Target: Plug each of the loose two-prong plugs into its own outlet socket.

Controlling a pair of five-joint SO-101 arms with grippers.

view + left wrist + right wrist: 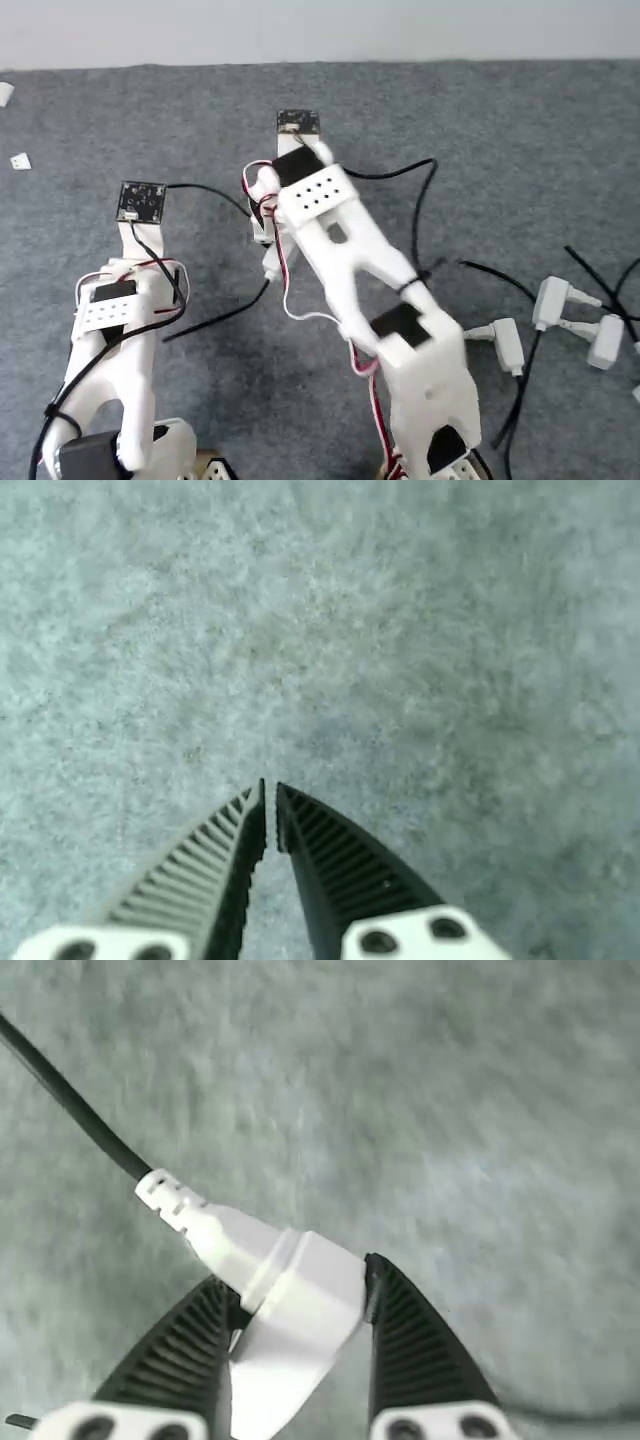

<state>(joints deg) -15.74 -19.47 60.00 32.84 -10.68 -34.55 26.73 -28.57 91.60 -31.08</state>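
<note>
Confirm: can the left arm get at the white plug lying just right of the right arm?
Probably not: the right arm stands between the left arm and that plug, which lies on its far side.

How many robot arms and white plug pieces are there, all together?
Robot arms: 2
White plug pieces lying loose: 3
White plug piece in the right gripper: 1
Total: 6

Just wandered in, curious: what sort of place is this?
Likely a robotics test bench: white left arm and right arm over a grey felt table, loose corded plugs and sockets, the right end effector gripping a white plug.
</note>
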